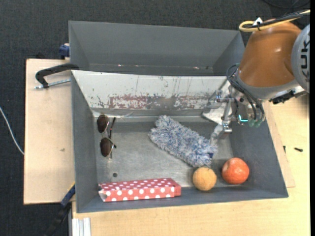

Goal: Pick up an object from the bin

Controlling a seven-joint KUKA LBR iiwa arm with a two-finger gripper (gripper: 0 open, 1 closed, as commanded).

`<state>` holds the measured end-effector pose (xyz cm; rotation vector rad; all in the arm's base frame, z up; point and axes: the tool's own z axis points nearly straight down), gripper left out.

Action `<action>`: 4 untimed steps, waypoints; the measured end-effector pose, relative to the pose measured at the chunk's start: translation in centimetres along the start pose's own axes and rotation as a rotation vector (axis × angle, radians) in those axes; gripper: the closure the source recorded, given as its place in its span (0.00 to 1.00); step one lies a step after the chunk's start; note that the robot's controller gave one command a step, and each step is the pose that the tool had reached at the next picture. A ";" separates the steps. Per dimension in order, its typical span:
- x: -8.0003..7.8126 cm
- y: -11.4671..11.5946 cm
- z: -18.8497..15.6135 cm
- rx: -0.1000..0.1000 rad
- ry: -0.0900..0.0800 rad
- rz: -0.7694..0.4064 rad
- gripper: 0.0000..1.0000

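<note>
My gripper (225,123) hangs at the bin's right side near the back wall, just above the floor. Directly to its lower left lies a fluffy blue-and-white duster head (181,141), stretched diagonally across the middle of the bin; its right end lies just below the gripper. In front of the gripper, near the front right corner, rests a red-orange round fruit (236,171). A smaller yellow-orange ball (204,178) sits just to its left.
A pair of sunglasses (105,135) lies along the left wall. A long red box with white dots (139,189) lies against the front wall at the left. The arm's orange cover looms over the bin's back right corner.
</note>
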<state>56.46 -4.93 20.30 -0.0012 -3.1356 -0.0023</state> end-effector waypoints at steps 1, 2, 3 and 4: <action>-0.2 0.0 -0.3 0.001 -0.011 -0.002 0.00; -1.7 3.0 12.1 0.006 -0.005 -0.101 1.00; -1.7 3.0 12.1 0.006 -0.005 -0.102 1.00; -0.4 4.0 -2.2 0.001 -0.011 -0.153 1.00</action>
